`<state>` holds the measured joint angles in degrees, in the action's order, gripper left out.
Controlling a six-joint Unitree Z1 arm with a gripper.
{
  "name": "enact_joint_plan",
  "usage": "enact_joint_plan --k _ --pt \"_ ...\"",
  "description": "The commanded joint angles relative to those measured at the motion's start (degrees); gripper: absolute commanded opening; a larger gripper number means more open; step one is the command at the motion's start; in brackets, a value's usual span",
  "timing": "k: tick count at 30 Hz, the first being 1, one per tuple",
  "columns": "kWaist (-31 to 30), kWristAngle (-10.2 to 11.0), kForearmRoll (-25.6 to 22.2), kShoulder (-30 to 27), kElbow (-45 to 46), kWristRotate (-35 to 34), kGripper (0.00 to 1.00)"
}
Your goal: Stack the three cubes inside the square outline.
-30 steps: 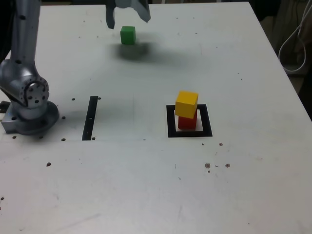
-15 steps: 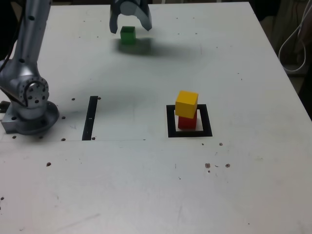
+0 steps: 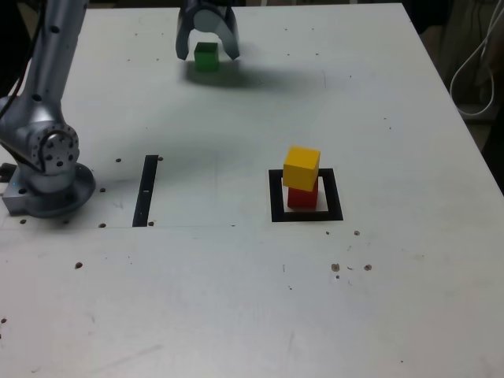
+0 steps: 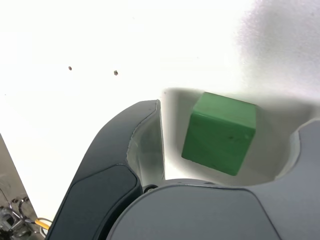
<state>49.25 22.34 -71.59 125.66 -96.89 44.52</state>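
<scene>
on the exterior view's left the arm's base is sitting beside the narrow black strip (image 3: 146,190) on the desk (image 3: 236,299). further along, at the far edge, the hand (image 3: 207,47) is standing over the green cube (image 3: 206,56), its jaws apart and straddling it, one on each side; in the wrist view the green cube (image 4: 220,132) is lying squarely between them with gaps showing, though whether either jaw is already touching is hard to say. so the cube is lying directly under the hand, and it is looking like only a close is needed. toward the exterior view's right, well apart, the yellow cube (image 3: 302,167) is resting on the red cube (image 3: 302,197) inside the square outline (image 3: 275,197).
</scene>
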Motion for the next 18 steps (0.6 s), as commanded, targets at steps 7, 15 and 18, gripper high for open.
enact_joint_plan --k 7,15,18 --pt "0.4 -0.7 0.7 0.9 -0.1 0.1 0.73" --pt "1.3 -2.2 1.6 1.3 -0.3 0.0 0.54" --pt "1.3 -3.1 2.0 1.2 -0.4 0.0 0.42"
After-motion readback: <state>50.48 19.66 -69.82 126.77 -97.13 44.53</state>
